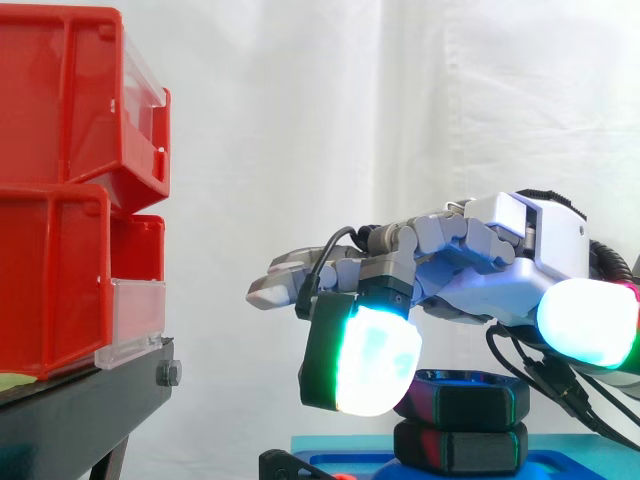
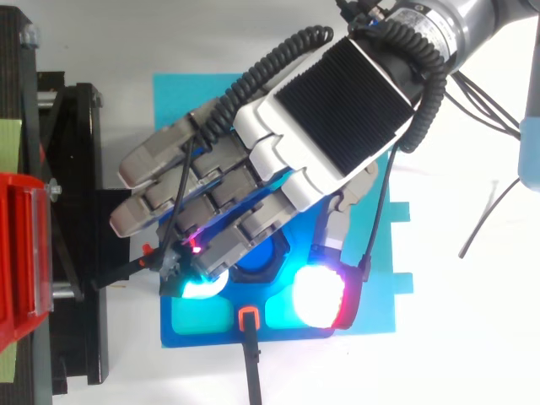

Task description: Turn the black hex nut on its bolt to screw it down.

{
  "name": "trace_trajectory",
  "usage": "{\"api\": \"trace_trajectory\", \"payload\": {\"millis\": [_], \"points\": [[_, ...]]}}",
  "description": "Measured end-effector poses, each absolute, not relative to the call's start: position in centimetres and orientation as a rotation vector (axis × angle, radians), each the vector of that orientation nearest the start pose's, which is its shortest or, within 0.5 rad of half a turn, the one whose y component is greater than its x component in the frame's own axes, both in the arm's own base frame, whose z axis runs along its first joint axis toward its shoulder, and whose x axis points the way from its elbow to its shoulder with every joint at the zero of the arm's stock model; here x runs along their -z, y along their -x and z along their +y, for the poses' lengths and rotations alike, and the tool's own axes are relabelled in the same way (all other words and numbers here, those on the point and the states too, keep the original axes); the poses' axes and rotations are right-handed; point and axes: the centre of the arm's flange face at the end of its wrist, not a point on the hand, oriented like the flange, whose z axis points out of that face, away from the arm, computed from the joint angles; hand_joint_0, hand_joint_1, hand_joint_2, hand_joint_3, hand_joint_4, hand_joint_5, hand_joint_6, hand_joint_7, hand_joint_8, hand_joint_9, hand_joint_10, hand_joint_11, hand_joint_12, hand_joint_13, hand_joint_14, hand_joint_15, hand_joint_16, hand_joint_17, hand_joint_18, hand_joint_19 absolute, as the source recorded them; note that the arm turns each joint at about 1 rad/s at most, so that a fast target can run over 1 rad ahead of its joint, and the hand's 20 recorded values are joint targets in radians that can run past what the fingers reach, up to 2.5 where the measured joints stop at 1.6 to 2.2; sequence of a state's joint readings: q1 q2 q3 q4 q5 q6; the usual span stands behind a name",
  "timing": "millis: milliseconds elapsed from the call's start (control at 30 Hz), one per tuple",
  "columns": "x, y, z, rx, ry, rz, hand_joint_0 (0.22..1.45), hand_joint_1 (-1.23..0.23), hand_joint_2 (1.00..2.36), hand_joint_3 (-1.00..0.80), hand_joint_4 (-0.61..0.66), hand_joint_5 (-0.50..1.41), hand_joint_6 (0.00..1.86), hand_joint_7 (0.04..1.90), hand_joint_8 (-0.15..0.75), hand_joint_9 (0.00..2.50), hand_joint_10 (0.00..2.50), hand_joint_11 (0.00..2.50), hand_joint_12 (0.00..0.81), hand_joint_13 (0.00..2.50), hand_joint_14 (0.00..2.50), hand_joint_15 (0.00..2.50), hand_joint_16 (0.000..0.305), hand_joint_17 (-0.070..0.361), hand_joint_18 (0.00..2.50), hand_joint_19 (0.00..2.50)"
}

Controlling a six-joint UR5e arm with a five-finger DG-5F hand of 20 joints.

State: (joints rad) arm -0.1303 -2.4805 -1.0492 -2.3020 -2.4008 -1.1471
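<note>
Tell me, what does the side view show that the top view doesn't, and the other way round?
From the side: the red bins stacked one above another on the black stand, and the black nut sitting above a similar black block, raised off the blue base. From above: the nut's six-sided outline with a blue middle, and how far the light blue sheet spreads under the base. Shared: the hand reaching over the nut, the red bins, the stand, the base.

The hand (image 2: 337,118) above nut (image 1: 470,398), bins (image 1: 60,200) left
</note>
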Motion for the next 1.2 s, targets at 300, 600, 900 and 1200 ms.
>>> {"api": "trace_trajectory", "payload": {"millis": [300, 600, 900, 1200], "points": [[-21.4, -78.5, -17.3, -0.708, 0.429, 1.234, 0.43, -0.29, 1.0, -0.5, 0.13, -0.18, 0.68, 0.98, 0.209, 0.69, 0.01, 0.36, 0.114, 0.39, 0.01, 0.15, 0.014, 0.032, 0.0, 0.38], [-21.4, -78.7, -16.5, -0.725, 0.427, 1.239, 0.42, -0.29, 1.0, -0.5, 0.14, -0.17, 0.64, 1.02, 0.208, 0.68, 0.01, 0.35, 0.122, 0.39, 0.01, 0.15, 0.015, 0.034, 0.0, 0.37], [-22.1, -79.5, -15.0, -0.724, 0.44, 1.192, 0.37, -0.33, 1.0, -0.5, 0.17, -0.16, 0.6, 1.03, 0.229, 0.69, 0.01, 0.35, 0.141, 0.4, 0.0, 0.14, 0.019, 0.043, 0.0, 0.36], [-22.5, -80.1, -13.1, -0.726, 0.434, 1.176, 0.35, -0.46, 1.0, -0.5, 0.18, -0.16, 0.58, 1.04, 0.236, 0.68, 0.01, 0.34, 0.152, 0.4, 0.0, 0.14, 0.021, 0.048, 0.0, 0.36]]}}
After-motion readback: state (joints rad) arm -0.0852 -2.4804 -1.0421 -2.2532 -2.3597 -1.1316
